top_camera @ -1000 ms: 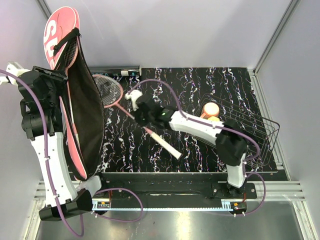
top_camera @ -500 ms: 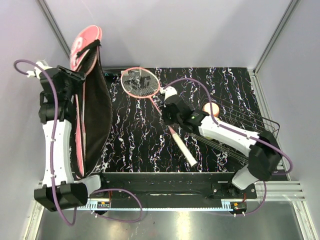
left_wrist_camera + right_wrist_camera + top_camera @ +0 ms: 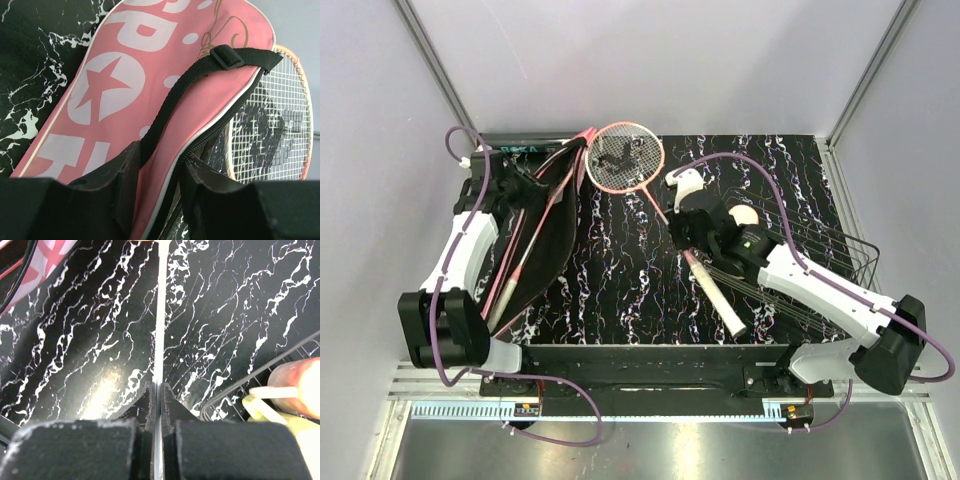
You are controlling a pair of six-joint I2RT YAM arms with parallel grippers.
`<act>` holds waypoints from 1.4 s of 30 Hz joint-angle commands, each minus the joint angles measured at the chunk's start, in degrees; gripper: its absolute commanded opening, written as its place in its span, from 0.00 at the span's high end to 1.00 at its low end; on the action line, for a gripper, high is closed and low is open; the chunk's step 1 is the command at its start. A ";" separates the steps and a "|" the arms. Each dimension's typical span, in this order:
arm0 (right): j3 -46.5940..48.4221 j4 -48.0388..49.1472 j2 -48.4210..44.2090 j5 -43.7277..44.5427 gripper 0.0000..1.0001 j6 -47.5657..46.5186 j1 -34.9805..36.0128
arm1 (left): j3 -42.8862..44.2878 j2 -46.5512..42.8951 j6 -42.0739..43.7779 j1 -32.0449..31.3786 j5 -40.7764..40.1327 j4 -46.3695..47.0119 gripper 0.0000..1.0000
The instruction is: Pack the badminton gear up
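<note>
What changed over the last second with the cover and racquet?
The left claw lowered the racquet cover from upright down to the table's left side. The right claw swung the racquet rightward, away from the cover. Both grips held; basket and cup unmoved.

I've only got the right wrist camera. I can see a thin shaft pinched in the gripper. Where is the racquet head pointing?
Observer: The racquet has its head at the far edge of the table, right beside the open side of the pink cover.
Operator: Is anything holding that cover?
Observer: Yes, the left gripper is clamped on its zip edge, next to the black strap.
Operator: Is the cover empty?
Observer: No, a second racquet lies inside it, with its white handle towards the arms.
</note>
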 commanded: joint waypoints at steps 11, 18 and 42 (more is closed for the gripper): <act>-4.85 -5.59 -11.14 0.62 1.00 -3.37 1.74 | 2.67 0.67 0.51 -6.01 -12.90 4.32 1.00; -7.66 -4.71 -13.96 -1.24 1.00 -3.73 3.24 | 2.76 0.24 -0.72 -8.56 -19.06 1.16 1.00; -7.41 4.43 -13.61 -9.15 1.00 -5.40 6.49 | 4.52 -0.03 0.77 -9.00 -34.10 -4.83 1.00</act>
